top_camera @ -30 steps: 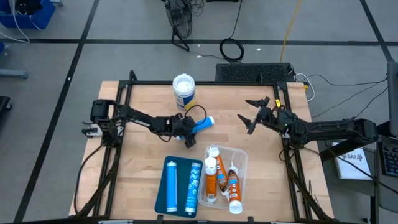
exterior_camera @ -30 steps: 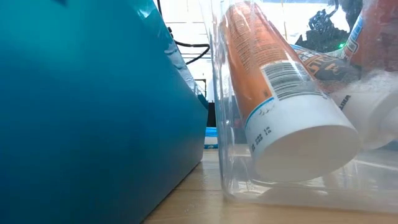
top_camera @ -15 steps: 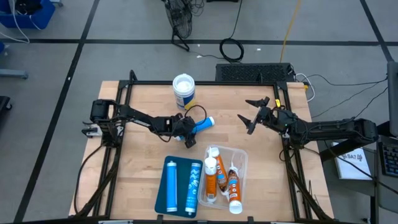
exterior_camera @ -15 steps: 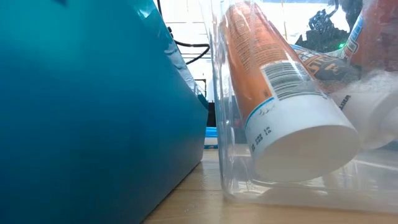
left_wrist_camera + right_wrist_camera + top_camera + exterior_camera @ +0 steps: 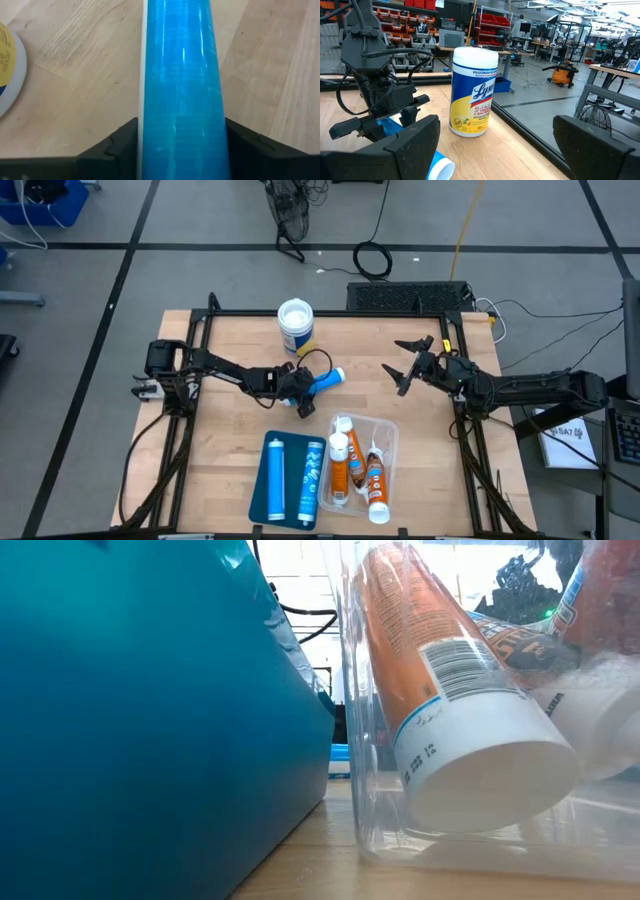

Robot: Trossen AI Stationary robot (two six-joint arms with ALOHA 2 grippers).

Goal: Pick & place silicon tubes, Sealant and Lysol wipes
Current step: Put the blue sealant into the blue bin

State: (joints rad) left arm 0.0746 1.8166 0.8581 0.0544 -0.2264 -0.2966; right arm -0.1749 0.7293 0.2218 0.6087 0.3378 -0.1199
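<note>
My left gripper is near the table's middle, shut on a blue tube with a white end; the tube fills the left wrist view. The Lysol wipes canister, with a white lid and blue-and-yellow label, stands upright on its base at the far middle and shows in the right wrist view. My right gripper is open and empty above the table's right half, facing the canister and my left gripper. My left gripper pinches the blue tube's two long sides between its two fingers, at the tube's left end. The fingers come from the table's left and lie along the tube. The tube's white end points to the right, low over the wood; whether it rests there I cannot tell.
A blue tray near the front edge holds two blue tubes. Beside it on the right, a clear container holds orange-labelled tubes; both fill the low view. Bare wood lies between the two grippers.
</note>
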